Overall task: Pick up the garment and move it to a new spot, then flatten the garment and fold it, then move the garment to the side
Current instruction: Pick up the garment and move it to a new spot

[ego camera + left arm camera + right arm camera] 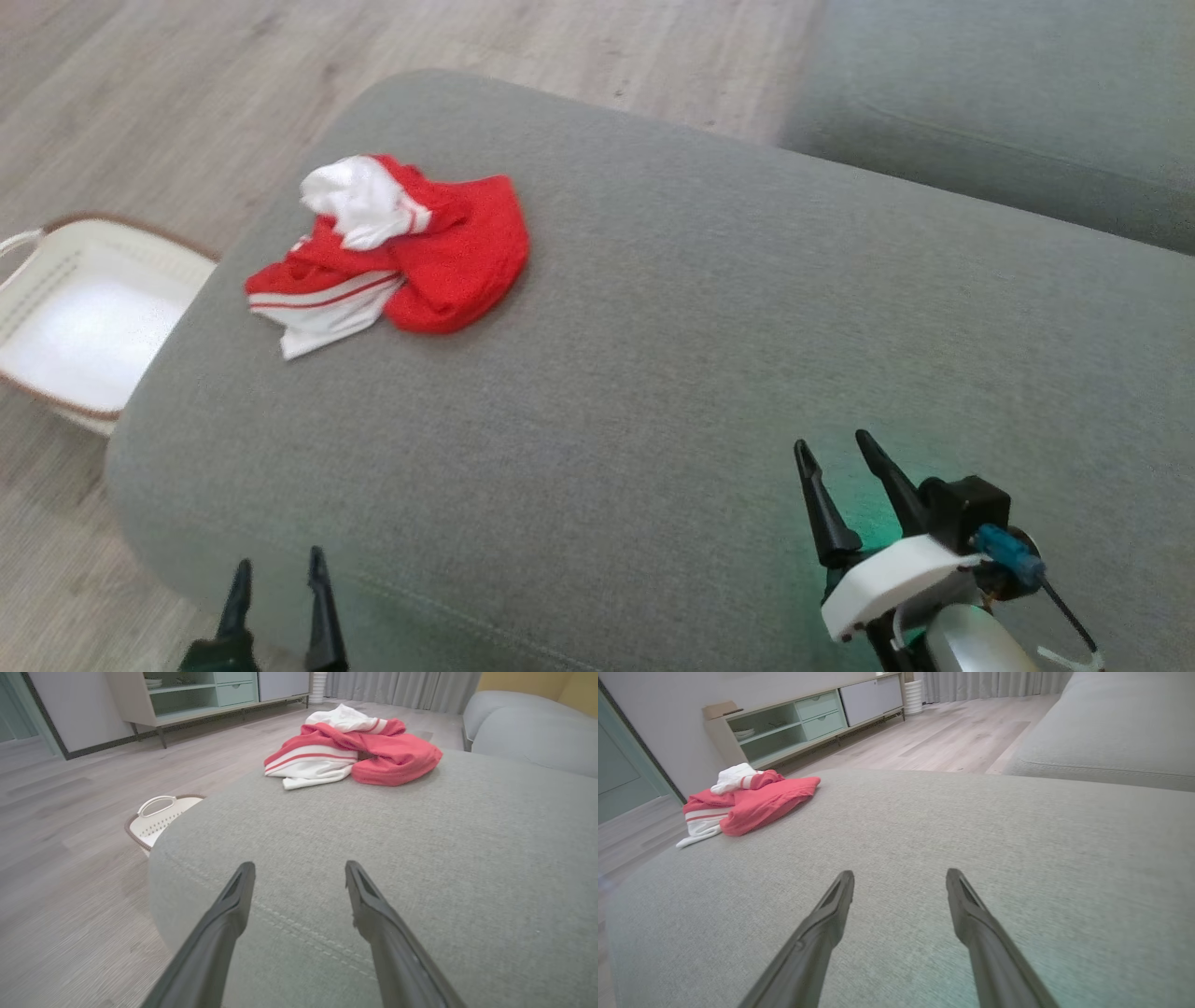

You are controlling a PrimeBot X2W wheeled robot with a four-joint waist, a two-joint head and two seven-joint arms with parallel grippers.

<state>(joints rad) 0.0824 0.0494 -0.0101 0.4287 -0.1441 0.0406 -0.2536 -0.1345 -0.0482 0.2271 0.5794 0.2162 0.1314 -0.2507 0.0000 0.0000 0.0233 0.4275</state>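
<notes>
Lying crumpled at the far left of the grey cushion, the garment looks untouched, so I judge every step remains. My left pincer and right pincer hover near, both spread, empty.

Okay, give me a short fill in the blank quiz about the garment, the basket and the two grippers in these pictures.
1. The crumpled garment is white and ____.
2. The basket stands on the ____ beside the grey cushion.
3. The left gripper and the right gripper are both ____ and hold nothing.
4. The garment lies nearer the robot's ____ side.
Missing words: red; floor; open; left.
</notes>
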